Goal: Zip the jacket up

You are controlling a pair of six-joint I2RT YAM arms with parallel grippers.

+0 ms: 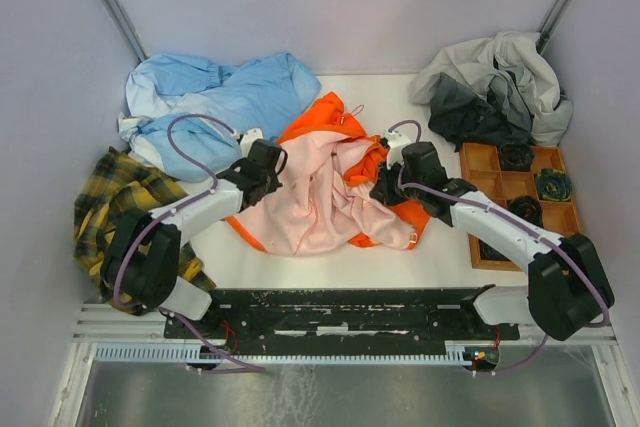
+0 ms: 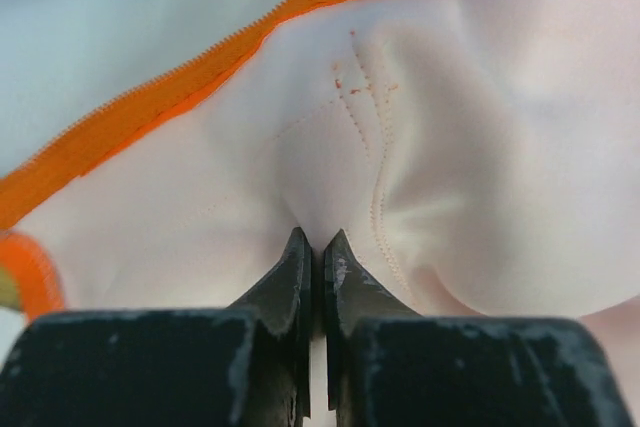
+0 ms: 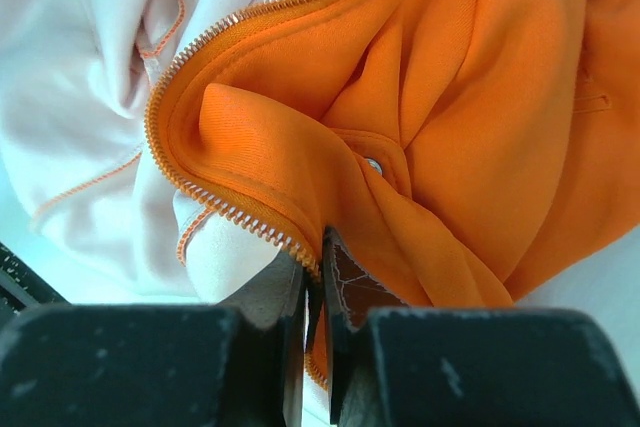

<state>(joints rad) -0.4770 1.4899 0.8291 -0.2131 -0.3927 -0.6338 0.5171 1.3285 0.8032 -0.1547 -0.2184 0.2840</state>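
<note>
The orange jacket lies crumpled in the middle of the white table, its pale pink lining turned up. My left gripper is at the jacket's left side. In the left wrist view it is shut, and the pink lining puckers into its tips below an orange hem. My right gripper is at the jacket's right side. In the right wrist view it is shut on the orange front edge, where the light zipper teeth run into the jaws. A metal snap shows just above.
A light blue garment lies at the back left, touching the jacket. A grey and dark clothing heap sits at the back right. A yellow plaid cloth lies under the left arm. A wooden compartment tray holds dark items on the right.
</note>
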